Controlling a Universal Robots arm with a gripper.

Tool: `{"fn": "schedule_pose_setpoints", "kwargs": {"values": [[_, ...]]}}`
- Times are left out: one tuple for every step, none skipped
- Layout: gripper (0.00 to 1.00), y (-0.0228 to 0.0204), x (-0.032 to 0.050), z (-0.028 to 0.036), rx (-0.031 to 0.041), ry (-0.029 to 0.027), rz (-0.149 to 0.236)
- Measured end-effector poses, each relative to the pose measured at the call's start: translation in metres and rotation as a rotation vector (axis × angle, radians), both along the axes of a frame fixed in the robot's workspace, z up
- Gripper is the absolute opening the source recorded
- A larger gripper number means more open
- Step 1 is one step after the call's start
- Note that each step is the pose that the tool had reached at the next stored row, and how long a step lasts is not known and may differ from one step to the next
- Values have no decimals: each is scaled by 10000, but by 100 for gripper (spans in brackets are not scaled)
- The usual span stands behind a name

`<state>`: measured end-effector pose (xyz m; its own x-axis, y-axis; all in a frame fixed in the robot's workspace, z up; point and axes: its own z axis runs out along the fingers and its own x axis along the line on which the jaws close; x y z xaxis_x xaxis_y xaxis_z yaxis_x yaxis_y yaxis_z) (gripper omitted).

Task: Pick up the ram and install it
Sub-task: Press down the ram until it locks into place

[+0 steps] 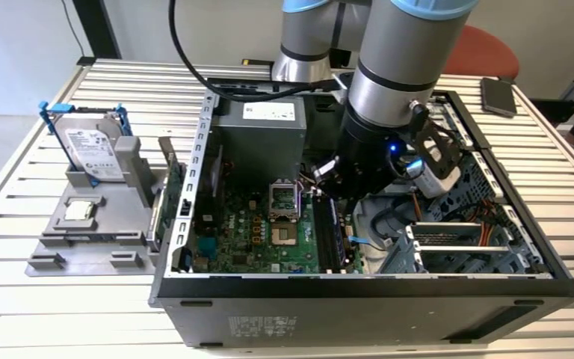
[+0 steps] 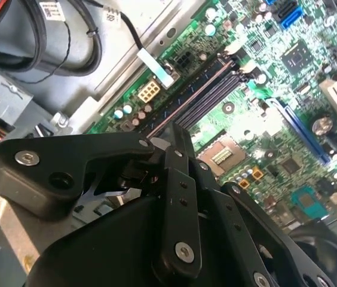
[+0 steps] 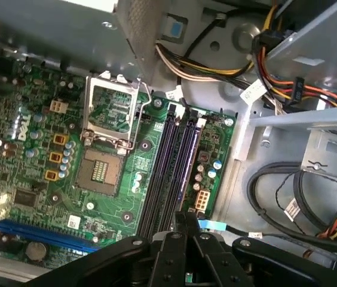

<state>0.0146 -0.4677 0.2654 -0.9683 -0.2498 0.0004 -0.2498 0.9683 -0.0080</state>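
Just past fingertips: long black plastic memory slots [image 3: 167, 173] on glossy green motherboard [image 3: 106, 203] | matte black metal gripper [image 3: 183, 230] fingers pressed together on thin dark-blue ram [image 3: 183, 216] edge.

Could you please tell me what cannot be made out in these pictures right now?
- Whether the gripper carries the ram: its own dark body covers the tip in both wrist views.
- Memory slots' near ends: under the gripper, first wrist view.
- Motherboard beneath the arm: blocked, exterior view.
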Motion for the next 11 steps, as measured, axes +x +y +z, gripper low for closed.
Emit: {"fn": "schedule_pose_setpoints", "kwargs": {"values": [[0, 0, 0, 0, 0, 0, 164], [0, 0, 0, 0, 0, 0, 323], [0, 0, 0, 0, 1, 0, 461], [0, 1, 0, 1, 2, 0, 589], [0, 1, 0, 2, 1, 0, 706], [0, 1, 0, 2, 1, -1, 815], [0, 0, 0, 3, 0, 0, 931], [0, 0, 0, 3, 0, 0, 1034], [0, 0, 0, 4, 0, 0, 1135], [0, 0, 0, 5, 0, 0, 1233], [0, 0, 0, 6, 1, 0, 1328]]}}
